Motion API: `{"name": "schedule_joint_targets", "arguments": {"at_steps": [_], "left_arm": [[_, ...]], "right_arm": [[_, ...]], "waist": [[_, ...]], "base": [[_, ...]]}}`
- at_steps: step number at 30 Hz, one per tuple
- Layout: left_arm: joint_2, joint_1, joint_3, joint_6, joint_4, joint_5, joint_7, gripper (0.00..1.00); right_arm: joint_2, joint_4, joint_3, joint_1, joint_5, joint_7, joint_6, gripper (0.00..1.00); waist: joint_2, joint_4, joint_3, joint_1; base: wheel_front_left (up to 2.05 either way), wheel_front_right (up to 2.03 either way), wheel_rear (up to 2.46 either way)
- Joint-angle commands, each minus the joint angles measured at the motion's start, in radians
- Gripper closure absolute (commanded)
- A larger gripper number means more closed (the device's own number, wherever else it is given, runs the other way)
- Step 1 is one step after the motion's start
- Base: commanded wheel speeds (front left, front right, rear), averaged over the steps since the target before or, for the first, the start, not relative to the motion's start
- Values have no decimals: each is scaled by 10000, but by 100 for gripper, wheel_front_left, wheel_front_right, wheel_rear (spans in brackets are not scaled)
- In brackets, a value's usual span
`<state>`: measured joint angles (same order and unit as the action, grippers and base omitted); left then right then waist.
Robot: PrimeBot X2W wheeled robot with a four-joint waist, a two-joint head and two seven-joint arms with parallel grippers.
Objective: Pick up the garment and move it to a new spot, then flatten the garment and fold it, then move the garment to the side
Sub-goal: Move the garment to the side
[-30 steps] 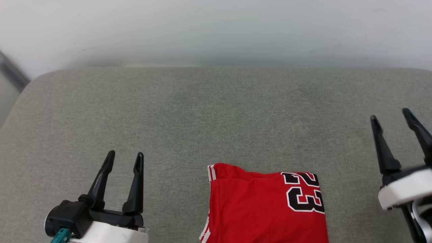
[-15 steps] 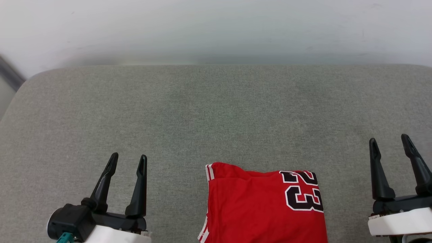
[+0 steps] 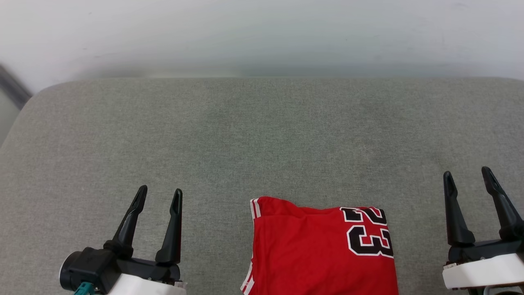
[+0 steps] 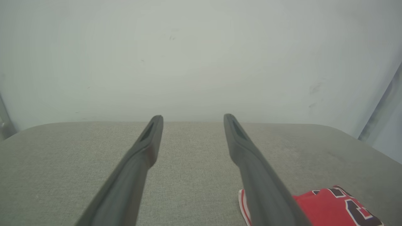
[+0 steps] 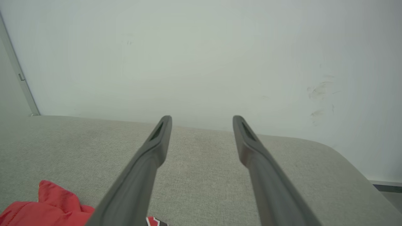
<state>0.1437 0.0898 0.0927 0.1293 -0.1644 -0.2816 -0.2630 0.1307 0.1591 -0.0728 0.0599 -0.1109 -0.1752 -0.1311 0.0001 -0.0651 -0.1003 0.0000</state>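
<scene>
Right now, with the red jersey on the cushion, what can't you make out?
Lower part of the garment: cut off by the head view's bottom edge.
Left wrist view: part of it hidden behind the left end effector's finger.
Right wrist view: its number mostly hidden behind the right end effector's finger.

garment lower half cut off by bottom edge, one corner hidden behind left pincer finger

The garment is red, with red-and-white stripe trim and a black, white-outlined "23". The table is flecked grey-green. The wall is off-white.
</scene>
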Motion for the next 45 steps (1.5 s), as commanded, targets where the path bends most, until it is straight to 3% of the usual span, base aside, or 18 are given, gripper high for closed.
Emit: {"name": "schedule_joint_targets", "arguments": {"at_steps": [1,5,9,16,21,24,30,40,41,42,43,45], "left_arm": [[-45,-57,5,17,16,86,-23,0],[-75,-102,18,17,14,139,-23,0],[-90,-129,25,17,6,137,-23,0],[-96,-266,149,17,-43,98,-23,0],[-86,-445,306,18,10,84,-23,0],[-55,-593,440,18,65,101,-23,0],[-33,-812,621,18,172,75,-23,0],[-24,-948,828,18,315,-3,-23,0],[-29,-943,838,18,334,-1,-23,0],[-35,-936,845,18,345,6,-23,0],[-46,-922,847,18,362,14,-23,0],[-51,-882,873,18,397,25,-23,0]], "right_arm": [[-28,-11,16,45,83,59,8,0],[200,46,63,48,0,476,8,0],[756,254,487,-37,-429,1898,8,0],[1848,902,1346,192,-2121,6416,6,0],[1890,1187,1364,195,-2633,9426,6,0],[1572,1163,1337,32,-2674,10540,6,0],[1096,426,1286,-346,-2490,11470,6,0],[861,-1238,1991,-449,-2024,11248,-1,0],[906,-1410,2115,-431,-1954,11177,-8,5],[943,-1560,2261,-427,-1895,11107,-8,67],[962,-1676,2369,-464,-1870,11002,-8,100],[1111,-1769,2541,-568,-1719,10761,-6,100]], "waist": [[-1,-1,-20,0],[-1,-34,-62,0],[-1,-86,-149,0],[-1,-235,-410,0],[-1,-429,-660,0],[-1,-611,-817,0],[-1,-1039,-1081,0],[-1,-1570,-1260,0],[-1,-1587,-1250,0],[-1,-1595,-1235,0],[-1,-1588,-1216,0],[-1,-1521,-1152,0]], "base": [[0,0,0],[0,0,0],[0,0,0],[0,0,0],[0,0,0],[0,0,0],[0,0,0],[0,0,0],[0,0,0],[0,0,0],[0,0,0],[0,0,0]]}}
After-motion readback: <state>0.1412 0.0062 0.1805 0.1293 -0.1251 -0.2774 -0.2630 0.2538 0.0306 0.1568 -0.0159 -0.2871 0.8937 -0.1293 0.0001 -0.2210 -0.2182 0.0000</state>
